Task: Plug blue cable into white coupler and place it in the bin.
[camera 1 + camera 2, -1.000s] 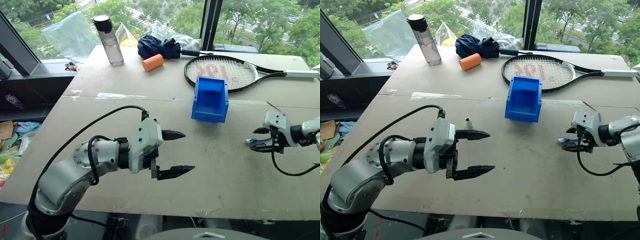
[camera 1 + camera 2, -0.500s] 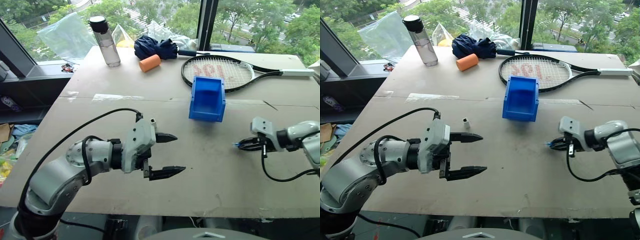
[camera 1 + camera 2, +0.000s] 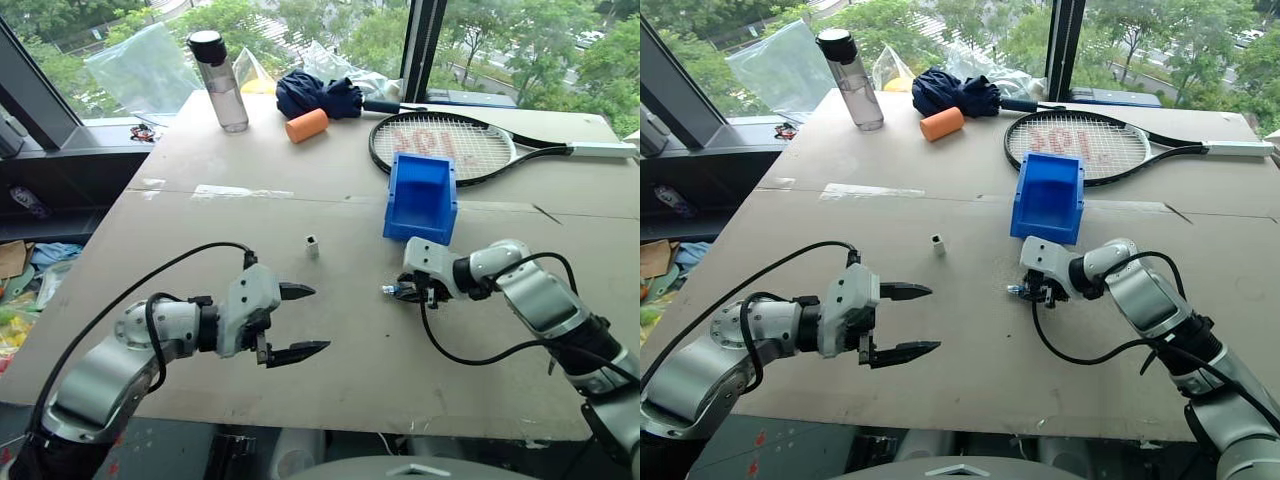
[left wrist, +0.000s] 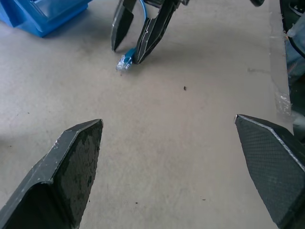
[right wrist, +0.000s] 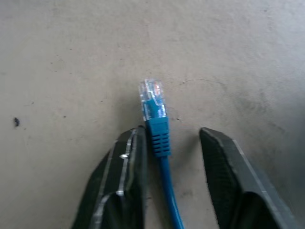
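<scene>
Swinging in from the right edge of the table (image 3: 480, 360), the right gripper (image 3: 393, 291) had ended up near the middle, just on the near side of the bin (image 3: 415, 228), so that was the big change over the last second. It brought the blue cable (image 5: 157, 129) along. In the right wrist view the plug end poked out past the fingertips, right down at the tabletop, with the cord running back between the two fingers. The jaws stood partly apart, and the cord leaned against one finger rather than being pinched from both sides. I'd call that a loose hold at best.

The left gripper (image 3: 318, 319) had dropped lower and pulled back toward the near left. It was spread as wide as it goes, with nothing in it.

That move uncovered the white coupler (image 3: 312, 245), standing upright on the table, left of the bin and a bit beyond the left claw. Nobody was touching it.

So nothing was plugged in yet, and the bin looked empty. My guess is the left claw needed to grab the coupler next. The right one probably wanted a firmer pinch before pushing the plug in, or it would slide.
</scene>
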